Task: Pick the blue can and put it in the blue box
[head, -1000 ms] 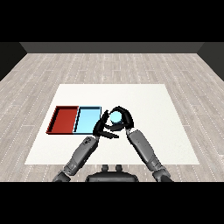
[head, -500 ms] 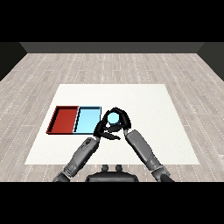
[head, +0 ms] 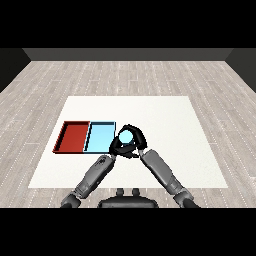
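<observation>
- Shifted leftward since a second ago: right hand (head: 131, 142) and its load, only slightly, staying just beside the light blue tray.
- Nearest, low in the head view: both grey forearms rising from the lower corners, converging toward the middle of the table (head: 200, 150).
- Left hand (head: 116, 148) tucked under and just left of the right hand; largely hidden, so open or curled cannot be told.
- Right hand curled round the blue can (head: 126, 136), fingers arching over the top, thumb beneath; pale round end of the can facing the camera.
- Can carried just right of the blue box (head: 99, 137), near its right wall, not yet over the inside.
- Probably light, rigid and smooth-sided, likely to slip or roll if set down on its side; best kept wrapped around the mid-body as now.
- Farther left: red tray (head: 73, 136), touching the blue box along one wall.
- Remaining, by judgement: short carry left, then lowering and letting go inside the box.
</observation>
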### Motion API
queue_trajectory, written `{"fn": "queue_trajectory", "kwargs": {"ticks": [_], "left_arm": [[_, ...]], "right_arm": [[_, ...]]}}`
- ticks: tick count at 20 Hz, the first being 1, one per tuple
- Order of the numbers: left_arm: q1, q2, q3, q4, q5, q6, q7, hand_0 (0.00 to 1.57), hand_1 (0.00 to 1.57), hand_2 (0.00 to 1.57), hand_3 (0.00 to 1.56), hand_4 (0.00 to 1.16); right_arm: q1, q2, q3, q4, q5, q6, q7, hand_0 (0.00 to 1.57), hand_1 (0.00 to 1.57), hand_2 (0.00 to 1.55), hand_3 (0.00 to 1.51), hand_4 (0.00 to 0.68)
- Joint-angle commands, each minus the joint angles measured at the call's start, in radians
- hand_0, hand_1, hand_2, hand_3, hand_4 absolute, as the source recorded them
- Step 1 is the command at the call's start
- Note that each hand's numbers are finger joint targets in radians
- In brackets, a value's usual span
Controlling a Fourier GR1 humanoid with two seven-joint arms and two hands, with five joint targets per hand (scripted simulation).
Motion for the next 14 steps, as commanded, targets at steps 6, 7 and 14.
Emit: {"fn": "queue_trajectory", "kwargs": {"ticks": [6, 7, 14], "left_arm": [[-0.053, 0.000, -0.027, 0.027, -0.057, 0.140, 0.110, 0.00, 0.00, 0.00, 0.00, 0.00], [-0.069, 0.000, -0.071, 0.005, -0.071, 0.207, 0.135, 0.00, 0.00, 0.00, 0.00, 0.00], [-0.105, 0.004, 0.011, 0.088, -0.148, 0.165, 0.044, 0.00, 0.00, 0.30, 0.00, 0.53]], "right_arm": [[-0.011, 0.000, 0.046, -0.021, -0.055, -0.026, 0.007, 1.50, 1.50, 1.46, 1.41, 0.565], [-0.013, 0.000, 0.045, -0.012, -0.048, -0.011, 0.015, 1.49, 1.49, 1.46, 1.41, 0.571], [-0.035, -0.014, 0.020, -0.053, -0.045, 0.018, 0.076, 1.49, 1.49, 1.46, 1.40, 0.557]]}}
